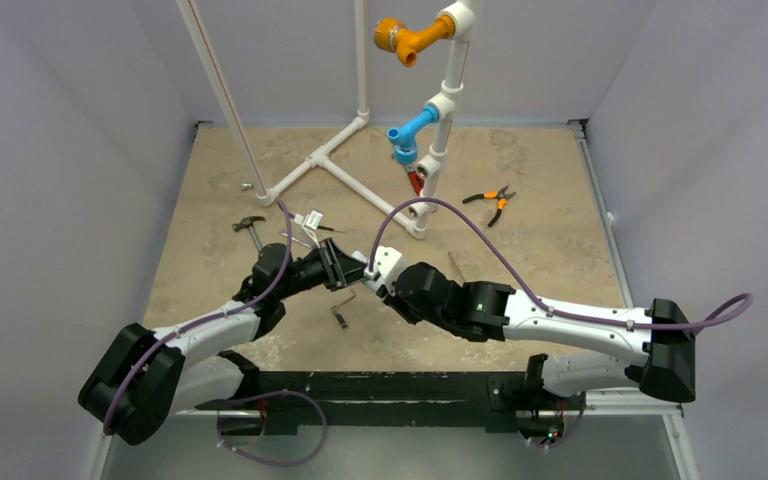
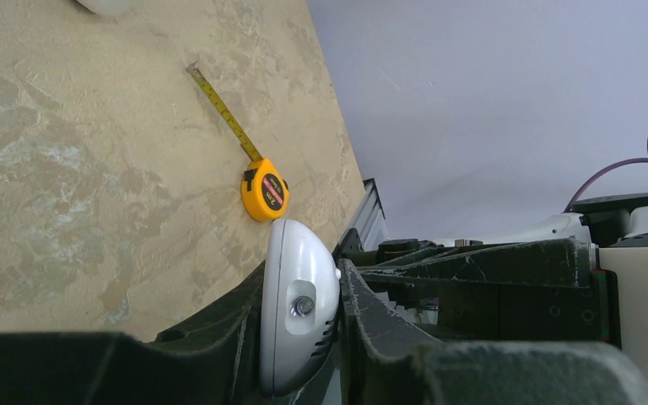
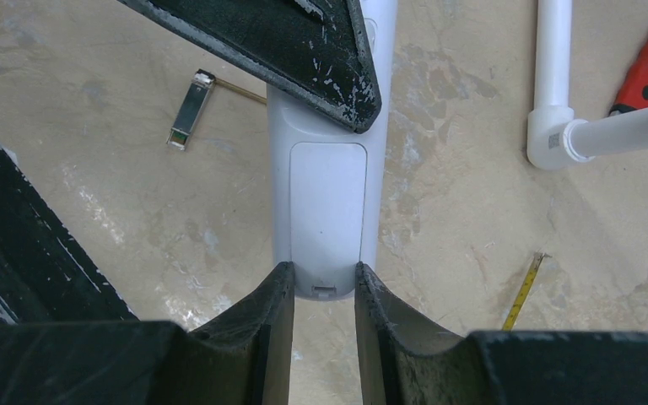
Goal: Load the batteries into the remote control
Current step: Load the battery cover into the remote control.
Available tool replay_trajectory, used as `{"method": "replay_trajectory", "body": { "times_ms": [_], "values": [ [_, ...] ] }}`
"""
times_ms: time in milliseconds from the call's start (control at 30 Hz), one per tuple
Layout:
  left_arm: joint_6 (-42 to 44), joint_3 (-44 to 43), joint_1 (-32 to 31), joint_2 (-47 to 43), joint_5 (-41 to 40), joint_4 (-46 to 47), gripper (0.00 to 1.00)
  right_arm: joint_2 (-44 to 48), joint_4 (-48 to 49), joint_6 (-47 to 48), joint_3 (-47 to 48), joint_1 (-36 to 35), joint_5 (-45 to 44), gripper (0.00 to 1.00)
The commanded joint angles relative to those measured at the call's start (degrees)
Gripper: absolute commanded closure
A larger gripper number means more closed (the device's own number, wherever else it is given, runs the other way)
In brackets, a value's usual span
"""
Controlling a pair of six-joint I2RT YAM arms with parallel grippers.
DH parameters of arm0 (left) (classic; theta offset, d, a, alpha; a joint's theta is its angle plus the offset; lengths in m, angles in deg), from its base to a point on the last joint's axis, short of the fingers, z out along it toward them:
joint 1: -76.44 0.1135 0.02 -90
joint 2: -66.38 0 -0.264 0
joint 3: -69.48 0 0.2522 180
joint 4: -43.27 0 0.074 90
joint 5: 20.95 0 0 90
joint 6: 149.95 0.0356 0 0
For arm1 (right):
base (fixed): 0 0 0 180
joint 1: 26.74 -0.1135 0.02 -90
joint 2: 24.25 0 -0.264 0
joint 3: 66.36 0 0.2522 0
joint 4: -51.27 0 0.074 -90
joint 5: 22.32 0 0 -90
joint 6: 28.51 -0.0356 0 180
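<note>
So the remote control is a slim white plastic handset. The right wrist view shows its back: a rounded-rectangle battery cover set flush, with a little latch tab at the end. End-on in the left wrist view it's a domed white shape with a small recess and a clear infrared LED in it. No buttons or display visible from these angles.

The left gripper has its jaws pinched onto the remote, one black finger on each broad face and no gap on either side. In the right wrist view one of those fingers lies across the far half of the handset.

The right gripper has its jaws only a little apart, a gap narrower than the remote. The latch end sits right at the fingertips, with the tab lined up in the gap. I honestly can't tell if the tips actually touch the plastic.

In the top view both grippers meet over about the middle of the bench, so the remote is held up off the surface there. A yellow tape measure lies on the bench beyond it, blade pulled out.
</note>
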Motion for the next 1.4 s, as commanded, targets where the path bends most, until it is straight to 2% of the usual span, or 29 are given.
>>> {"method": "replay_trajectory", "body": {
  "times_ms": [0, 700, 1133, 1300, 1367],
  "values": [
    [1.17, -2.24, -1.37, 0.17, 2.39, 4.85, 1.00, 1.57, 7.03, 1.09, 2.61, -0.14, -0.70, 0.79],
    [0.47, -1.37, -1.72, 0.75, 1.99, 6.23, 1.00, 1.03, 6.18, 0.86, 2.59, -0.14, -1.48, 0.56],
    [-0.32, -1.29, -1.77, 2.13, 1.93, 7.97, 1.00, 4.24, 8.07, -1.23, 1.46, 0.05, -1.72, 0.41],
    [-0.46, -0.99, -1.81, 1.62, 1.31, 7.48, 1.00, 6.17, 8.55, -7.51, 0.62, 5.28, 1.30, 0.39],
    [-0.47, -0.65, -1.76, 1.22, 0.79, 7.24, 1.00, 7.50, 8.66, -10.73, -0.31, 9.66, 6.28, 0.39]
  ]
}}
